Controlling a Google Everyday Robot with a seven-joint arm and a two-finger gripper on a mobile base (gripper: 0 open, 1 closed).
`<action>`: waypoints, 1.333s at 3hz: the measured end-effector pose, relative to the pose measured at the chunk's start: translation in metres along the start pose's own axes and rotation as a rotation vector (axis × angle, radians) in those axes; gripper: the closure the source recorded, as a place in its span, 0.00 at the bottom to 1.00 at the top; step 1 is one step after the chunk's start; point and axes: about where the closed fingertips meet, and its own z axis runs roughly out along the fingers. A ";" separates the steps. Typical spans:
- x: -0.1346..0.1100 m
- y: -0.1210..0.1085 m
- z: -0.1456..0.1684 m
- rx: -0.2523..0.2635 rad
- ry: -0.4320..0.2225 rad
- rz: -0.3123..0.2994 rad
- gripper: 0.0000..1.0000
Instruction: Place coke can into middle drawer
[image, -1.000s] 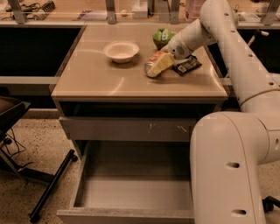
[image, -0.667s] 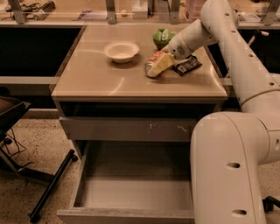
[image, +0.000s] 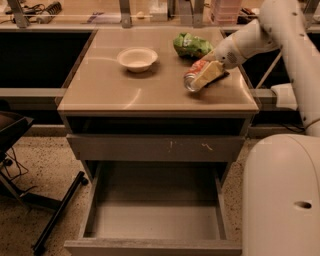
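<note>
The gripper (image: 204, 76) is right of the bowl (image: 137, 58), jaws clamped on the tilted can (image: 190, 82), low at the table (image: 110, 92); the drawer (image: 155, 220) gapes open below the bowl.

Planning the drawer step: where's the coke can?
The coke can is at the gripper on the right of the tabletop, in front of the green bag, right of the bowl.

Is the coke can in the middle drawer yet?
No, the coke can is up at the tabletop, at the tool near the right edge; the open middle drawer below holds no can.
</note>
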 end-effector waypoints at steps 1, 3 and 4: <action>0.044 0.015 -0.079 0.007 -0.074 0.019 1.00; 0.146 0.045 -0.205 0.077 -0.179 0.140 1.00; 0.146 0.040 -0.205 0.093 -0.187 0.143 1.00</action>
